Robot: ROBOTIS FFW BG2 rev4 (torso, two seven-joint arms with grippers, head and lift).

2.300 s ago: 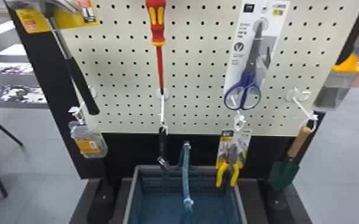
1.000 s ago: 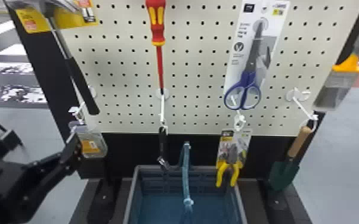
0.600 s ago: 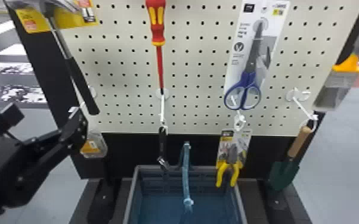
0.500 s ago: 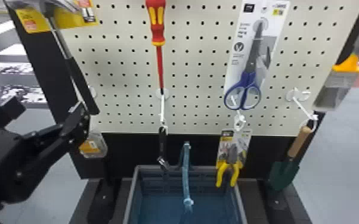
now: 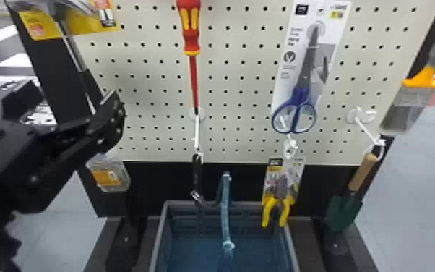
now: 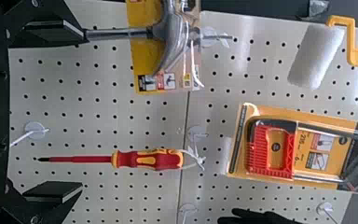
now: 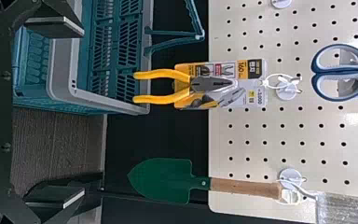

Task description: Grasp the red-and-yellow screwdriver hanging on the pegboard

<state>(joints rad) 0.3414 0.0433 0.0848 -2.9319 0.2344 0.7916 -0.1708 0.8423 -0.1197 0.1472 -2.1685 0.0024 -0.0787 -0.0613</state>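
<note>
The red-and-yellow screwdriver with its slim red shaft (image 6: 147,159) hangs blade down in the left half of the cream pegboard with its rows of small holes (image 5: 233,84), well above the board's lower edge; a white tie (image 6: 199,159) joins the handle's top to its hook.

The black left gripper (image 6: 82,110) is near the board's left edge, its fingers wide apart with nothing held; the step in hand looks to be lining it up. To do it well, bring the fingers either side of the thick handle rather than the shaft, keep the palm square to the board and close evenly; only then ease the tie off its hook, since a straight pull could strain it. The steel-shafted hammer (image 6: 121,33) lies close to one finger's line and could be knocked; a slightly sideways approach should spare it.

The black right gripper (image 7: 83,112), also wide and empty, is before the board's lower right part, by the green trowel with a wooden handle (image 5: 343,213).

Below the board's lower edge runs a black panel (image 5: 155,184); in front sits a blue-grey plastic basket (image 5: 157,238); pale grey floor (image 5: 415,173) spreads to both sides.
</note>
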